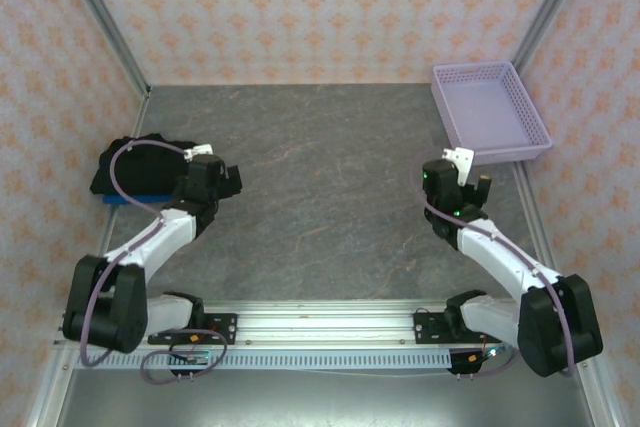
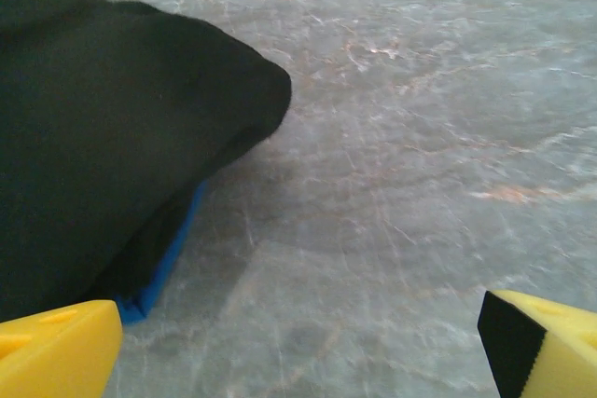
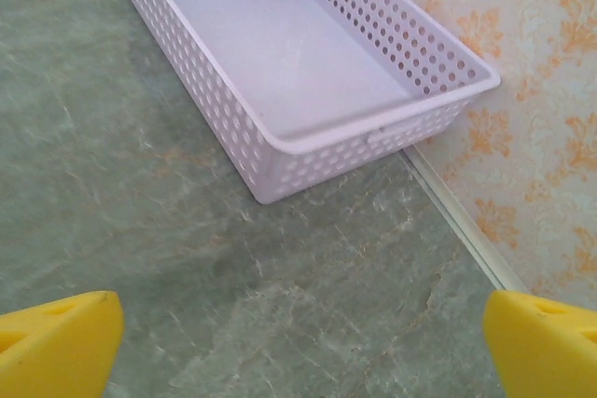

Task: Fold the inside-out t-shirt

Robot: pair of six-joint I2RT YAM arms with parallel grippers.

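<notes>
The inside-out t-shirt (image 1: 135,160) lies as a crumpled black heap at the left side of the table. In the left wrist view the t-shirt (image 2: 112,137) fills the left half, its rounded edge resting on the grey table. My left gripper (image 1: 215,169) is at the heap's right edge. Seen from its own wrist, the left gripper (image 2: 298,351) is open, with bare table between its yellow fingertips (image 2: 56,351). My right gripper (image 1: 457,173) hovers at the right, just in front of the basket. From its wrist camera the right gripper (image 3: 298,347) is open over bare table.
A bright blue tray lies under the t-shirt, and its blue edge (image 2: 163,267) shows below the black cloth. A lilac perforated basket (image 1: 495,154) stands at the back right, and its inside (image 3: 280,72) holds nothing. Patterned walls close in both sides.
</notes>
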